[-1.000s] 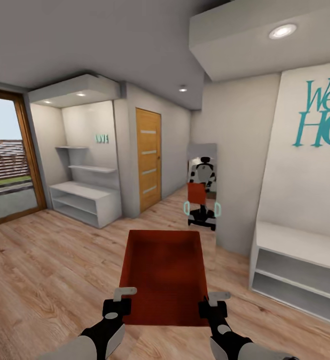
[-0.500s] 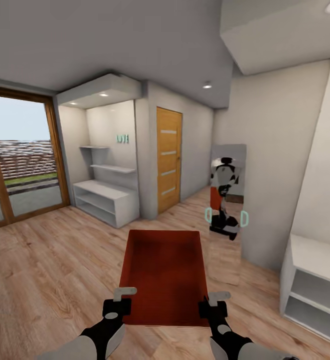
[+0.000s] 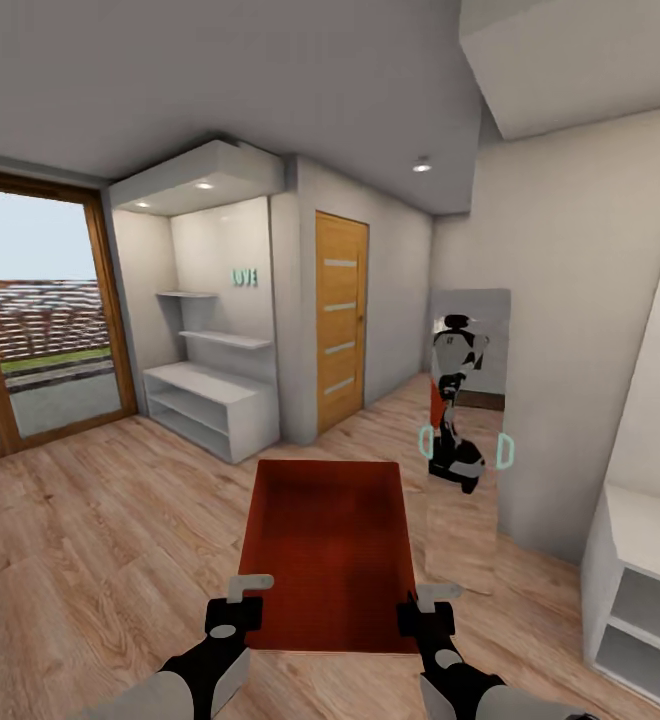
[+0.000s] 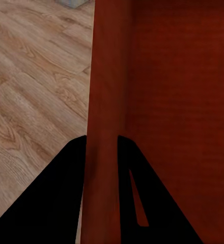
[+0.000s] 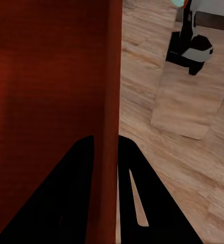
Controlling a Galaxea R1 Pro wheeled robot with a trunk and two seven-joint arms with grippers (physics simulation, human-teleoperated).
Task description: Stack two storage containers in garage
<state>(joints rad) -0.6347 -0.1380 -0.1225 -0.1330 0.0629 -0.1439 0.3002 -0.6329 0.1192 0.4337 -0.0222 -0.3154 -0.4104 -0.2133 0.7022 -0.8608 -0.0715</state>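
I carry one red-orange open-top storage container [image 3: 330, 555] in front of me, above a light wood plank floor [image 3: 90, 540]. My left gripper [image 3: 245, 605] is shut on its left wall [image 4: 103, 127] and my right gripper [image 3: 422, 612] is shut on its right wall [image 5: 108, 112]; each wrist view shows dark fingers [image 4: 71, 193] [image 5: 76, 188] pinching the thin wall from both sides. The container is empty. The second container, the garage and its concrete floor are out of view.
A tall mirror [image 3: 465, 440] leaning on the grey wall ahead right reflects me. A wooden door [image 3: 340, 320] stands ahead, white shelving [image 3: 205, 405] to its left, a glazed door [image 3: 35, 340] at far left, and a white bench unit [image 3: 640, 590] at right.
The camera has swung to the left and moved forward: door, shelving and mirror have slid in the picture and the mirror is nearer. Both grippers keep the same hold on the container.
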